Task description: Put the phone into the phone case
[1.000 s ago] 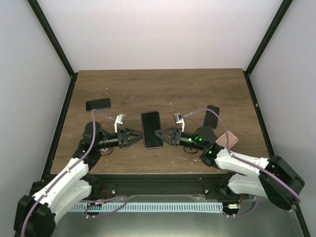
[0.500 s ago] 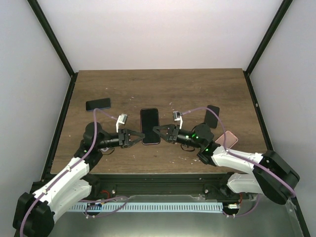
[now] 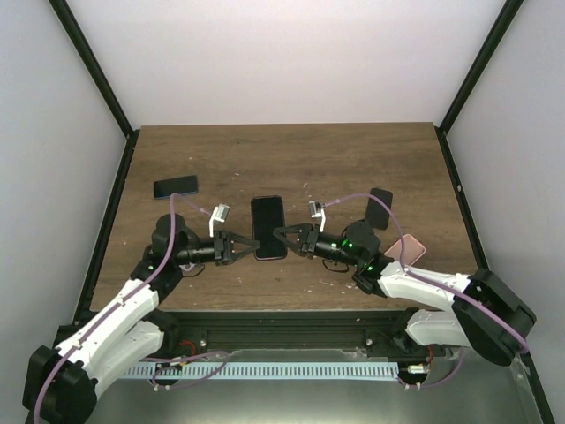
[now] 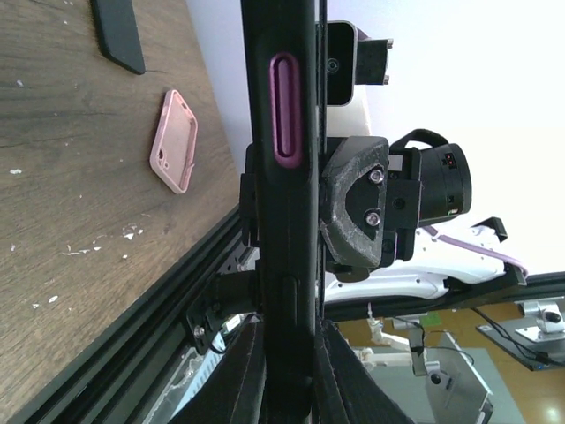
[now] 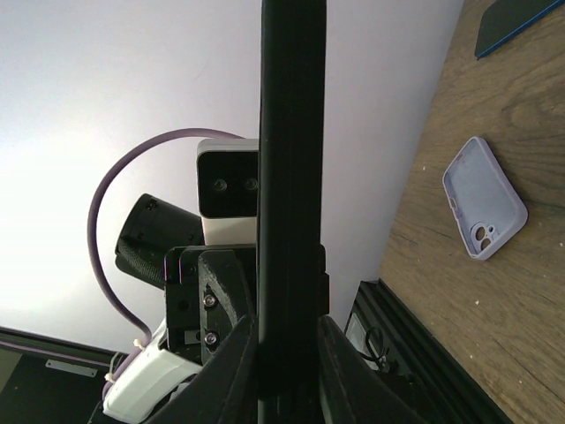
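Top external view: the left tool has now been clamped onto the left edge of the phone — a second ago it was parted. The phone is thus gripped from both sides, with the right tool clenched on its right edge, and is held above the front middle of the surface. Both arms are stretched low and inward. The pink case is seen empty near the front right edge — insertion is judged not yet begun.

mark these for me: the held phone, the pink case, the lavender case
phone [image 3: 268,228], top view, middle of its dark face.
pink case [image 4: 174,141], left wrist view, middle of its inner face.
lavender case [image 5: 481,190], right wrist view, inner face above the camera cutout.
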